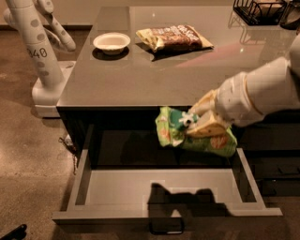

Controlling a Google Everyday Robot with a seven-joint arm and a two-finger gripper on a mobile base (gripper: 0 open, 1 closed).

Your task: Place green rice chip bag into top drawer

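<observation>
Right now the end effector (pixel 194 123) hangs in front of the desk (pixel 154 75), just past its front edge and above the open top drawer (pixel 112 187). Its pale yellowish fingers (pixel 208 123) are clamped on the green rice chip bag (pixel 169 130), which is off every surface and held in the air over the right half of the drawer. The bag is crumpled and tilted, with its left end bulging out past the fingers. White marks and an orange-tan chip picture show on its green skin, but no word on it can be read.

The drawer is pulled well out. Its flat grey floor is bare apart from a dark shadow (pixel 187 199) lying under the bag and end effector. Below its front panel the dark handle (pixel 166 228) of this same drawer shows.

The white robot arm (pixel 267 91) reaches in from the right.

Further back on the desk sit a white bowl (pixel 111 42) at the left and a brown-and-cream snack bag (pixel 174 37) beside it, its lettering too blurred to make out. A black wire basket (pixel 258 10) stands at the far right corner.

On the floor to the left stands a white robot column (pixel 35 56) with grey dots and dark digits that look like "340", though the first digit is uncertain.
</observation>
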